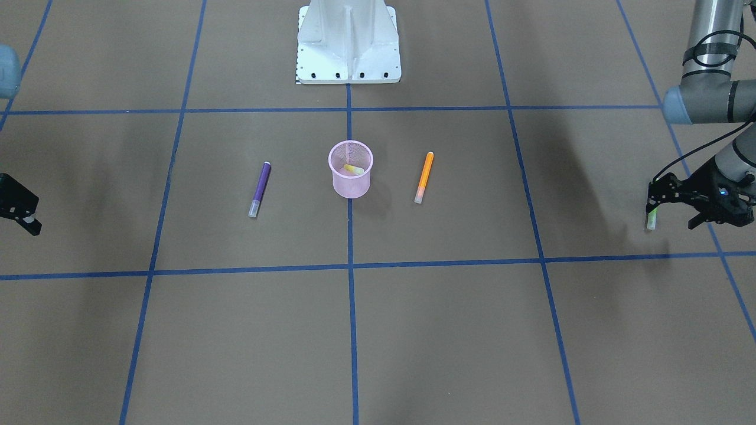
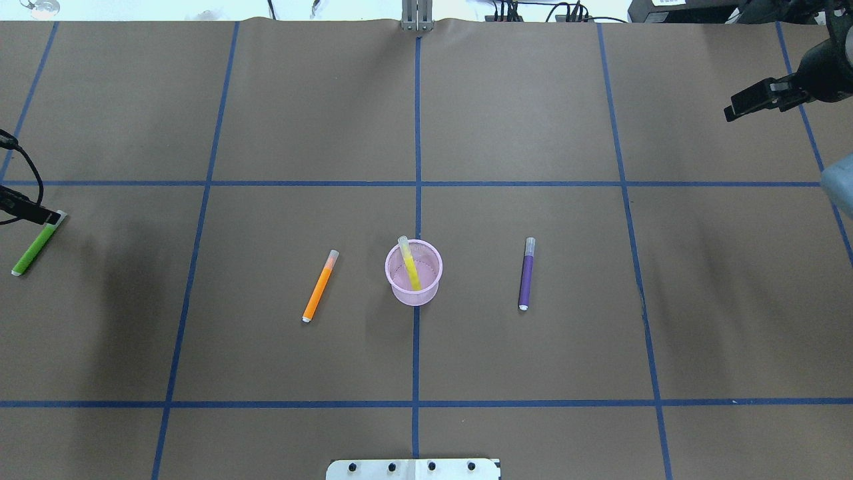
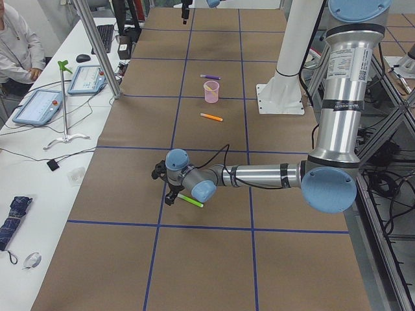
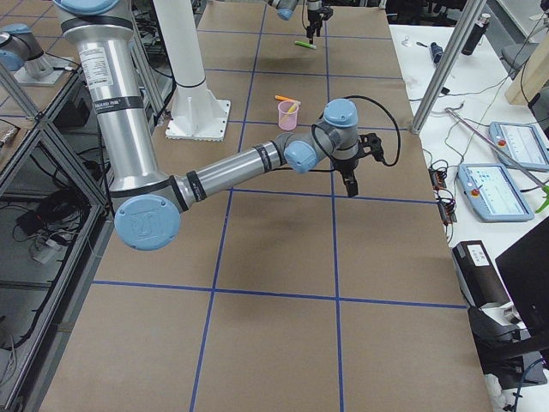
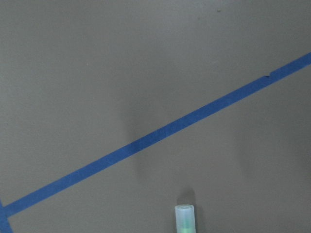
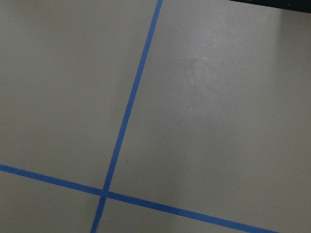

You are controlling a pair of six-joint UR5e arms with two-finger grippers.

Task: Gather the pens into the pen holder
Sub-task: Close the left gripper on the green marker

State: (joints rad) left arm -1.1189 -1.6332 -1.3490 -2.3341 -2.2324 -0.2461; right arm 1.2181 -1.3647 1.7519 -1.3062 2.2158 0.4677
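Observation:
The pink mesh pen holder stands upright at the table's middle. The yellow pen leans inside it. The orange pen lies beside the holder on the robot's left. The purple pen lies on the robot's right. My left gripper is over the left part of the table, open over the green pen near its pale cap end, just above the table. My right gripper hangs far right, is open and holds nothing.
The white robot base stands behind the holder. Blue tape lines grid the brown table. In the exterior left view, tablets and a stand sit on a side bench, with an operator beside them.

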